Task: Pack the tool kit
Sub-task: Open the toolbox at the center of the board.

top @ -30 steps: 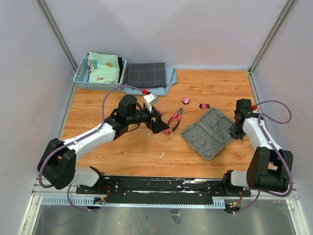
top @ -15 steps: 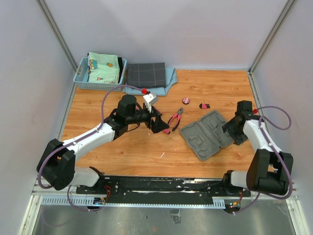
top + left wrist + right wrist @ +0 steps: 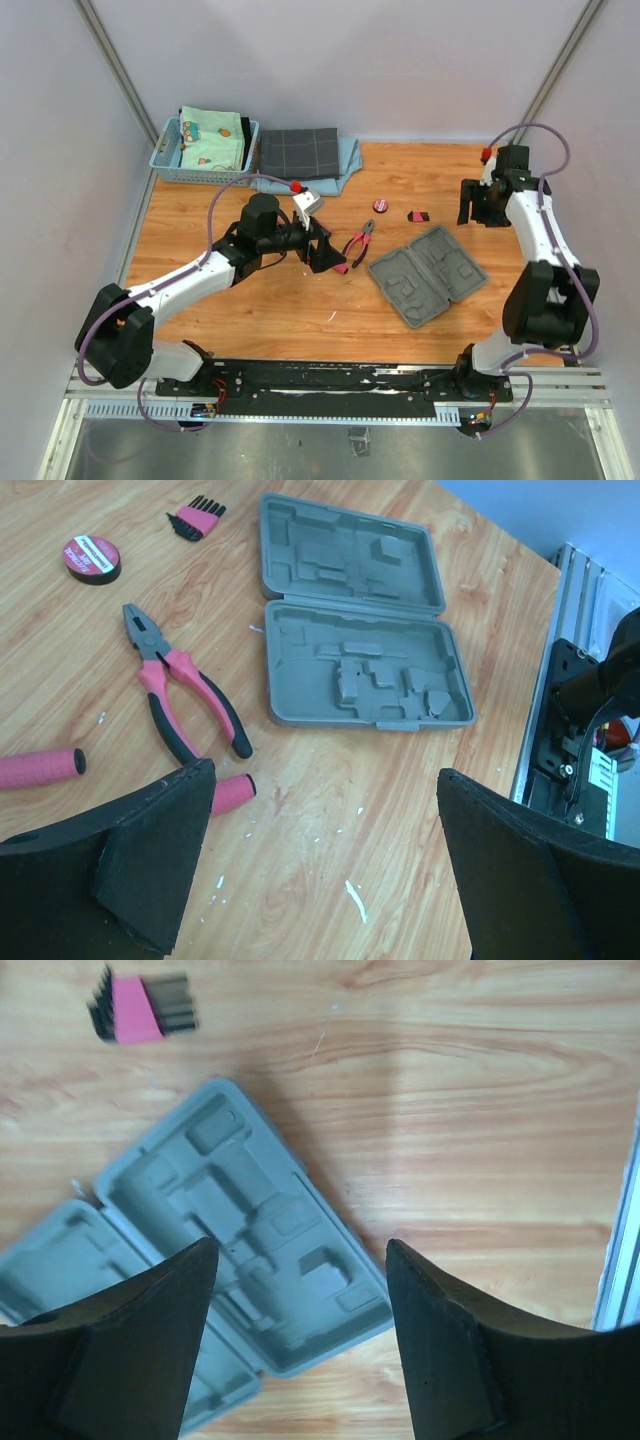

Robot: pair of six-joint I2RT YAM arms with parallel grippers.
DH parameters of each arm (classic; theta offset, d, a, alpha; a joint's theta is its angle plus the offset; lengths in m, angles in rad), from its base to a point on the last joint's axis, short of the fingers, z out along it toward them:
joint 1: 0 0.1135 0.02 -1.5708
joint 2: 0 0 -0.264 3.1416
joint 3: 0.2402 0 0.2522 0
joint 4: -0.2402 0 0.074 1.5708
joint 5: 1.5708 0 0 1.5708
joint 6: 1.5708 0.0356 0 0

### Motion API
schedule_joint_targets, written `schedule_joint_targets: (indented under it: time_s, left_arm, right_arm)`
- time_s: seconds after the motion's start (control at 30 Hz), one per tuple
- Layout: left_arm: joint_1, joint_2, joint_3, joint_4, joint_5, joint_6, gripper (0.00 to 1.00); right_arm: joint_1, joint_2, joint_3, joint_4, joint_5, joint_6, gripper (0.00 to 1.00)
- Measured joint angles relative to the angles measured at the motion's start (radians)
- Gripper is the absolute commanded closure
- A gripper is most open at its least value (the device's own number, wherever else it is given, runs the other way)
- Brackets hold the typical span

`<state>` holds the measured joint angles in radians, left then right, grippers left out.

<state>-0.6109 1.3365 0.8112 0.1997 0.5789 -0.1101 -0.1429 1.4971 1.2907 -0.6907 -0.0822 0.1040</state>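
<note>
Grey case [image 3: 427, 274] open flat, pliers [image 3: 357, 243] beside

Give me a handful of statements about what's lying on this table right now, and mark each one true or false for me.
1. The grey tool case lies open on the table. True.
2. The pliers sit inside the case. False: they lie on the wood beside it, and its slots are empty.
3. The right gripper is holding the roll of tape. False: its jaws are open and empty, and the tape lies on the table.
4. The left gripper is open and holds nothing. True.
5. The pink-and-black hex key set lies on the table outside the case. True.
</note>
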Motion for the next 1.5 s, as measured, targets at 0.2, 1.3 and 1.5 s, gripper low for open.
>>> schedule_joint_targets:
  time_s: [0.2,1.3,1.5]
  left_arm:
    - [0.000,0.000,0.000,-0.007,-0.001,0.016,0.04]
    - [0.000,0.008,0.002,-0.016,0.000,0.019,0.04]
    - [0.000,0.010,0.002,-0.016,-0.002,0.009,0.04]
  right_arm:
    - [0.030,0.195,0.029,-0.071,-0.065,-0.276,0.34]
    - [0.060,0.315,-0.092,-0.039,0.005,-0.335,0.82]
    - [0.060,0.273,-0.156,-0.057,0.033,-0.164,0.80]
